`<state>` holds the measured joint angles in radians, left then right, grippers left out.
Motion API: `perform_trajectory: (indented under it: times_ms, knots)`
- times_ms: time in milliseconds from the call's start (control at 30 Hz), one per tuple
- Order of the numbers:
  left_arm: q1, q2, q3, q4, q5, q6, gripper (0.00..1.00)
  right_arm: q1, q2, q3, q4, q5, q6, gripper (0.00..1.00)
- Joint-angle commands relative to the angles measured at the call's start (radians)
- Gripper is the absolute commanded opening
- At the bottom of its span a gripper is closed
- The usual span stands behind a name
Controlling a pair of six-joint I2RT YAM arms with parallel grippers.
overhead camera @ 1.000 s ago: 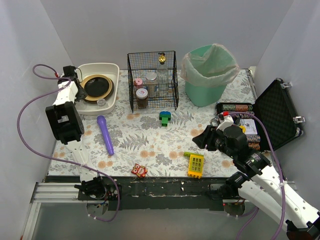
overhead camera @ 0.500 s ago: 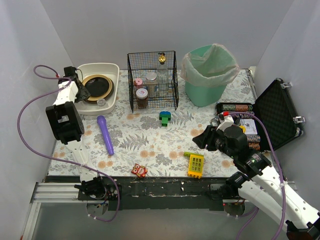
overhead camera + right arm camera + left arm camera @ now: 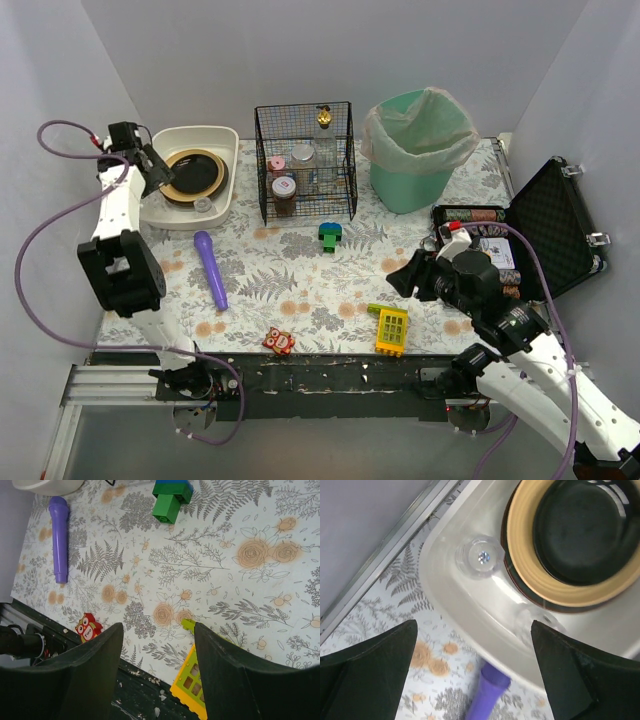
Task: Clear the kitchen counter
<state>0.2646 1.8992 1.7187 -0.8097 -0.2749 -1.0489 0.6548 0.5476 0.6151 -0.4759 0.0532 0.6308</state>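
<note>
The desk [image 3: 300, 290] fills the middle of the overhead view, running from the arms' bases to the back wall, with loose things scattered on it.

At far left, the left claw [image 3: 473, 625] hangs over the near corner of the tub [image 3: 465, 600], spread as wide as it goes, with nothing between its fingers. A clear cap [image 3: 481, 557] lies in the tub almost under it, beside a plate [image 3: 521, 550]. The tub seems to be where dishware is gathered, which would explain an empty, open claw rising just there.

Next right, a purple mic [image 3: 211, 268] lies flat on the cloth just in front of the tub. An owl toy [image 3: 279, 341] sits near the front edge. Both look uncollected.

In the middle at the back, the wire basket [image 3: 264, 165] holds jars [image 3: 285, 195] standing upright, probably sorted there as pantry goods. A green block [image 3: 330, 236] rests just in front of it.

A yellow block [image 3: 391, 328] lies near the front edge. The right claw [image 3: 157, 625] hovers above and just beside it, partly open and gripping nothing. It is tilted down at the cloth, so I judge that block a likely pick.

At the back stands a lined bin [image 3: 400, 190], presumably for rubbish. At far right, an open case [image 3: 560, 225] holds chips [image 3: 470, 215] in rows.
</note>
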Motion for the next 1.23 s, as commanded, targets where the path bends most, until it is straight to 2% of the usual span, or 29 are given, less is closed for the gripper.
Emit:
perform_trajectory:
  times_ms: [0,133,200,400,533,767,1200]
  knots:
    - [-0.004,-0.262,-0.117,0.05,0.078,-0.025,0.98,-0.001,0.024,0.112,-0.029,0.03,-0.052,0.69]
    - [-0.008,-0.461,-0.292,0.162,0.254,-0.057,0.98,-0.001,0.064,0.179,-0.09,0.076,-0.065,0.77]
    - [-0.024,-0.561,-0.385,0.223,0.391,-0.075,0.98,-0.001,0.074,0.195,-0.098,0.094,-0.066,0.8]
    - [-0.047,-0.801,-0.648,0.293,0.604,-0.174,0.98,-0.001,0.097,0.198,-0.119,0.193,-0.06,0.85]
    - [-0.079,-0.945,-0.815,0.297,0.605,-0.172,0.98,-0.001,0.078,0.157,-0.086,0.257,-0.069,0.85]
    - [-0.116,-1.069,-0.973,0.227,0.574,-0.189,0.98,0.0,-0.003,0.069,-0.026,0.292,-0.077,0.85]
    - [-0.116,-1.131,-1.028,0.256,0.614,-0.209,0.98,0.0,0.029,0.086,-0.082,0.342,-0.075,0.86]
